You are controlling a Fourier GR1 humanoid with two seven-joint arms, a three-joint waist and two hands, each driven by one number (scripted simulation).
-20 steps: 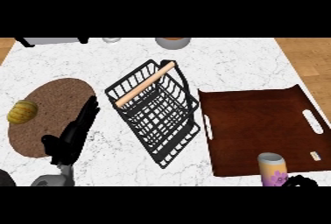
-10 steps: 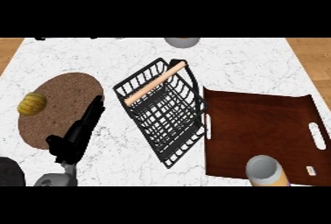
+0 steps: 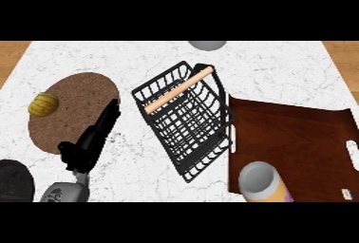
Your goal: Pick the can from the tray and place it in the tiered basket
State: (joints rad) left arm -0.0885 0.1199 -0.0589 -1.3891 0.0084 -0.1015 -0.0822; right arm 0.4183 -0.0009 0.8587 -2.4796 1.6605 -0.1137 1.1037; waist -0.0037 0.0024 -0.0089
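The brown tray (image 3: pixel 294 137) fills the right of the frame. The black basket (image 3: pixel 186 123) lies in the middle. The left hand (image 3: pixel 89 142), at lower left, has straight fingers and holds nothing. The can (image 3: pixel 261 182) stands at lower right, down and right of the basket. No right hand shows.

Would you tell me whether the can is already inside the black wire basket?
No, the can sits over the near left corner of the tray, outside the basket.
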